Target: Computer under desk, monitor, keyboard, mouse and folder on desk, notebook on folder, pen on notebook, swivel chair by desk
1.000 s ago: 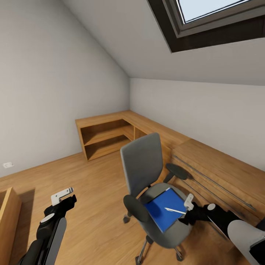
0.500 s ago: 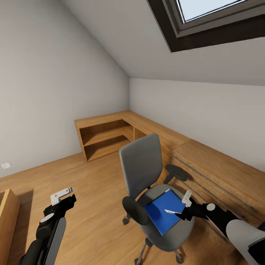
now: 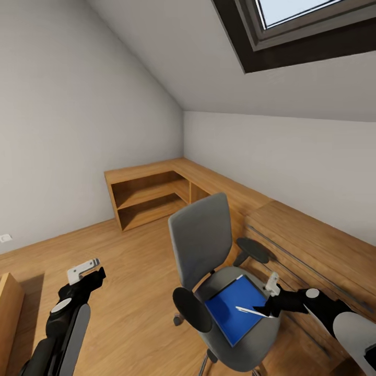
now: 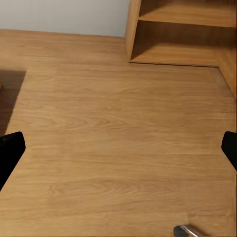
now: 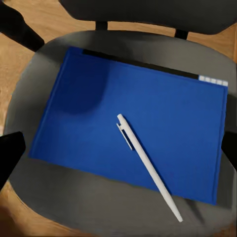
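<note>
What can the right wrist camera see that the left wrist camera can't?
The right wrist view looks down at the blue folder lying on the chair seat, with the white pen resting on top of it. The left wrist view looks at bare wooden floor and open wooden shelves by the wall. Both show dark fingertips far apart at the picture's edges, so both grippers look open, and both catch some wooden floor.

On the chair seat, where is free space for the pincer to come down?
The grey seat rim is bare around the folder. The folder is bare on both sides of the pen, which lies on it. The right pincer hovers beside it.
</note>
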Tool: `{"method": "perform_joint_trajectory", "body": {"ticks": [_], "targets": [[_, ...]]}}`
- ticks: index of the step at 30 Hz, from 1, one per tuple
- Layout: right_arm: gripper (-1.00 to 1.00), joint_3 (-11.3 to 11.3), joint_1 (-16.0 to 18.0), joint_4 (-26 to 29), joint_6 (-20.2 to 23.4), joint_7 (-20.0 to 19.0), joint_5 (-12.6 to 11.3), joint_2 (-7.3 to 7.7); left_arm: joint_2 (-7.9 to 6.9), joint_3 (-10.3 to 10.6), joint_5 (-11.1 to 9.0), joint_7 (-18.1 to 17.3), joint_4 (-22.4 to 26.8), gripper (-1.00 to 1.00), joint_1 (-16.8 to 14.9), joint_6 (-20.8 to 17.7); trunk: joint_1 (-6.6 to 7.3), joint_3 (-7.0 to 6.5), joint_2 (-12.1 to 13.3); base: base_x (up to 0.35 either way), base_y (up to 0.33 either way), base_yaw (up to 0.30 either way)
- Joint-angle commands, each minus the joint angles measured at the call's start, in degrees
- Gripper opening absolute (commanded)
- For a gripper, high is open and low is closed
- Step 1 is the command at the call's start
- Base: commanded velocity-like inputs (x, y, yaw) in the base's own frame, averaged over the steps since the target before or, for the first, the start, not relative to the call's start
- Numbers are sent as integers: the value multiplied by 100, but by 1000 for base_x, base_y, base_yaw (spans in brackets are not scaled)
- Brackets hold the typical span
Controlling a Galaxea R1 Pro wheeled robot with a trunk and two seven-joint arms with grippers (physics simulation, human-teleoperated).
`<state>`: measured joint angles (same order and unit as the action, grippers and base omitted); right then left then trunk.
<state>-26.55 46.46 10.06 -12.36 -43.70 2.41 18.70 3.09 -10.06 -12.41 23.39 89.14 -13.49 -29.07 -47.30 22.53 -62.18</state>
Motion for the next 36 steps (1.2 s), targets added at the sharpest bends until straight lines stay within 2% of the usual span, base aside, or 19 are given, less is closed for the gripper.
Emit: {"method": "perform_joint_trajectory", "body": {"ticks": [1, 3, 4, 6, 18, 34, 35, 36], "targets": [[100, -1, 4, 2, -39, -174, -133, 57, 5, -3, -65, 39, 71, 100, -4, -21, -1, 7, -4, 6, 0, 0], [100, -4, 4, 3, -42, -307, -298, 94, 6, -4, -66, 41, 108, 100, -4, -26, -1, 7, -4, 5, 0, 0], [100, -7, 4, 4, -47, -495, -583, 135, 7, -11, -68, 42, 154, 100, -4, -34, -23, 25, -44, 1, 0, 0], [100, -7, 4, 5, -47, -540, -658, 143, 8, -16, -68, 43, 170, 100, -4, -36, -67, 61, -125, 1, 0, 0], [100, -2, 4, 266, -23, -481, -756, 159, 11, -22, -76, 45, 211, 100, -4, -42, -330, 276, -606, 0, 0, 0], [100, 1, 5, 286, -13, -446, -770, 156, 85, -22, -86, 51, 235, 100, -4, -53, -681, 564, -1248, 0, 0, 0], [100, -14, 4, 286, -18, -463, -951, 161, 95, -22, -86, 50, 236, 100, -4, -53, -703, 582, -1288, 0, 0, 0], [100, -15, 4, 286, -19, -463, -955, 163, 95, -22, -86, 51, 236, 100, -3, -52, -725, 599, -1328, 0, 0, 0]]}}
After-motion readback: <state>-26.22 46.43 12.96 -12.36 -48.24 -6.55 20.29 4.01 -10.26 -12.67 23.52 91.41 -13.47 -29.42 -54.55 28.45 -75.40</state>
